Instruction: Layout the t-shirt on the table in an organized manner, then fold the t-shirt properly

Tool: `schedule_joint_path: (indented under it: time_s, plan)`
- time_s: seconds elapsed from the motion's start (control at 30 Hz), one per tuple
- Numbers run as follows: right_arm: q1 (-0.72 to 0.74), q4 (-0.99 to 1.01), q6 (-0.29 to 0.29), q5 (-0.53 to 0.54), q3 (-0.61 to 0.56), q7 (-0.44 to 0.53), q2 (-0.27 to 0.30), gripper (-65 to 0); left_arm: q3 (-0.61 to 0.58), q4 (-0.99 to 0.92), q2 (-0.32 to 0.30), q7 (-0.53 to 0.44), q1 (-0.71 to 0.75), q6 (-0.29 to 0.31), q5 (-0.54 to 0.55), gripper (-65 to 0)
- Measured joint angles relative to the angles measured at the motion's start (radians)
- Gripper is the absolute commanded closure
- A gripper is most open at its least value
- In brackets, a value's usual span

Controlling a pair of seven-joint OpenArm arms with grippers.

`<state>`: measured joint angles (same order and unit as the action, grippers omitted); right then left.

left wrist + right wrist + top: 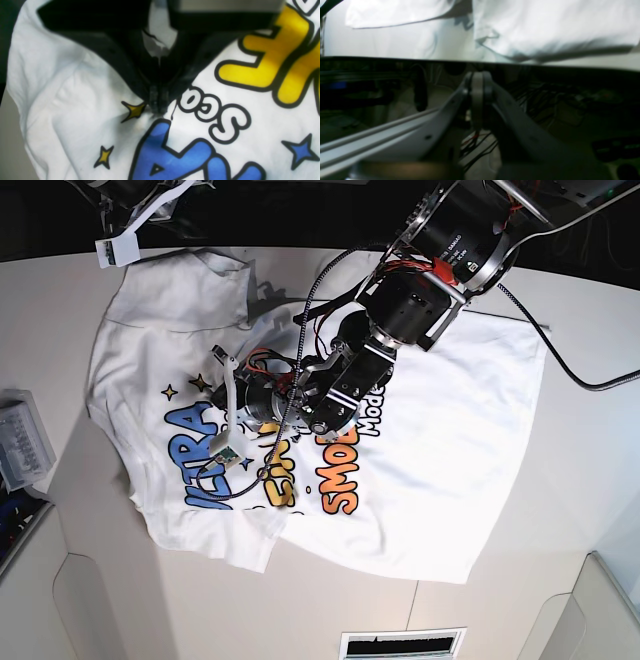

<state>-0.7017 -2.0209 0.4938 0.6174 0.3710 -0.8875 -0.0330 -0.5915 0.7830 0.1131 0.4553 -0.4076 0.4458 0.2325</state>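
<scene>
One t-shirt (420,470) is spread print-up on one table (580,480). Its fabric is pinched by the closed left gripper (157,108); the right gripper (477,75) is closed, empty.

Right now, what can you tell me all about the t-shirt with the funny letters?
The t-shirt is big, white and looks like soft cotton, lying print side up on the table. It has blue, yellow and orange cartoon letters with little stars. It is not flat yet: it is wrinkled, and its upper-left corner is folded over. The left gripper has its fingers shut, pinching a small pucker of cloth beside a yellow star and a blue letter.
</scene>
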Motion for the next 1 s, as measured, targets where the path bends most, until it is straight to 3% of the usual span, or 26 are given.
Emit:
schedule_joint_path:
  time_s: [0.17, 0.27, 0.3, 0.37, 0.5, 0.7, 1.0]
  plan:
    - [-0.019, -0.001, 0.004, 0.007, 0.0, -0.02, 0.0, 0.0, 0.0, 0.0, 0.0, 0.0, 0.0, 0.0, 0.0, 0.0]
    - [-0.016, -0.001, 0.02, 0.007, 0.0, -0.016, 0.0, -22.8, 0.0, 0.0, 0.0, 0.0, 0.0, 0.0, 0.0, 0.0]
    - [-0.013, -0.001, 0.021, 0.008, 0.003, -0.011, 0.002, -26.0, 0.0, 0.0, 0.0, 0.0, 0.0, 0.0, -0.001, 0.0]
    - [0.0, -0.001, 0.023, 0.007, 0.028, -0.003, 0.002, -24.7, 0.0, 0.0, 0.0, 0.0, 0.0, 0.0, -0.005, 0.0]
    - [0.052, 0.0, 0.022, -0.045, 0.14, 0.011, 0.002, 0.0, 0.0, 0.0, 0.0, 0.0, 0.0, 0.0, -0.006, 0.0]
    - [0.13, 0.013, 0.023, -0.058, 0.285, 0.074, 0.047, 0.0, 0.0, 0.0, 0.0, -0.001, 0.0, 0.0, -0.008, 0.0]
    - [0.235, 0.294, 0.021, -0.106, 0.291, 0.119, 0.111, 0.0, 0.0, 0.0, -0.002, -0.004, 0.0, 0.0, -0.009, 0.0]
